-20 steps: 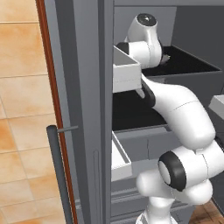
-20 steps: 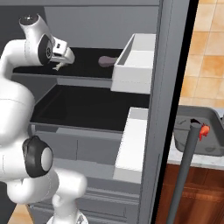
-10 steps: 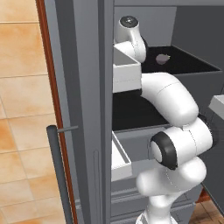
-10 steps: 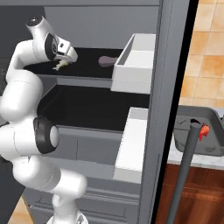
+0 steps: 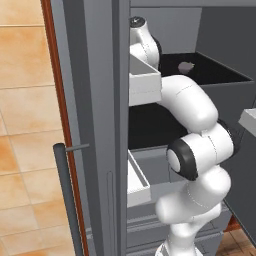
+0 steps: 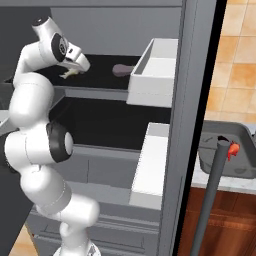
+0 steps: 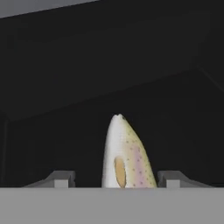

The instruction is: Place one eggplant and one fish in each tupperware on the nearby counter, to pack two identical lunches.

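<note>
Presently the arm reaches into the open fridge, with the gripper (image 6: 70, 71) low over the dark upper shelf (image 6: 100, 77) at its left part as seen from the right base view. A pale fish (image 7: 126, 155) lies between the two fingertips (image 7: 59, 178) in the hand view, its spotted silvery body with a pinkish stripe pointing away from the camera along the dark shelf floor. Each fingertip stands a little apart from the fish's flank, with dark shelf showing in the gaps on both sides. The jaws have not closed on the fish; no contact is visible. In the right base view the same fish shows as a pale shape under the gripper, resting on the shelf. Further right on that shelf lies an eggplant (image 6: 121, 70), a dark purplish oval, well apart from the gripper and just beside the white door bin (image 6: 155, 75). In the left base view the eggplant (image 5: 186, 65) sits on the same shelf, beyond the arm's white elbow.
</note>
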Robot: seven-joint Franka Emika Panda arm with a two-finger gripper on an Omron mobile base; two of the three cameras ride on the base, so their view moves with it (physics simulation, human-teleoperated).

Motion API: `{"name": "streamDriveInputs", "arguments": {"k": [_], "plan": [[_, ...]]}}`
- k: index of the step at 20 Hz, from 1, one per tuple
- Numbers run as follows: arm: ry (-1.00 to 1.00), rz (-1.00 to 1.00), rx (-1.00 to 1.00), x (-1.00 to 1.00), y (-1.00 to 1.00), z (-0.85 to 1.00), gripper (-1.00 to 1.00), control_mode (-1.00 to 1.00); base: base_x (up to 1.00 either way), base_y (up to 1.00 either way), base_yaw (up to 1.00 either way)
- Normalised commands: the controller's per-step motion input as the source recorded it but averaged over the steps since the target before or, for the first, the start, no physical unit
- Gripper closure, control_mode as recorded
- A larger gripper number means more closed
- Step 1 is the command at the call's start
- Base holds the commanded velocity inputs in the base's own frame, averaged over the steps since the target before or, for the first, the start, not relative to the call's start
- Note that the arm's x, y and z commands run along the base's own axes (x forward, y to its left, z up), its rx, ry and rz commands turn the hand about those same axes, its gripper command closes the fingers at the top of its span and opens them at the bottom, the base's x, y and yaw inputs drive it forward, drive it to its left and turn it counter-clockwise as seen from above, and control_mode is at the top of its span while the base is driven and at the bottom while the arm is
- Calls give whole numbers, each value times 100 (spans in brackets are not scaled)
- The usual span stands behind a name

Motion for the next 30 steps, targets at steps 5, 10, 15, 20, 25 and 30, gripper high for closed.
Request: {"name": "streamDriveInputs", "arguments": {"k": [5, 10, 15, 20, 25, 30], "plan": [[5, -19, 0, -6, -49, -38, 100, -100, 0, 0, 0], [-11, -17, 0, -31, -55, -56, 100, -100, 0, 0, 0], [-35, -1, 0, -16, -19, -32, 100, -100, 0, 0, 0], [-21, 0, 0, -46, -37, 16, 100, -100, 0, 0, 0], [-2, 0, 0, -80, -41, 30, 100, -100, 0, 0, 0], [7, 0, 0, -87, -14, 40, 100, -100, 0, 0, 0]]}}
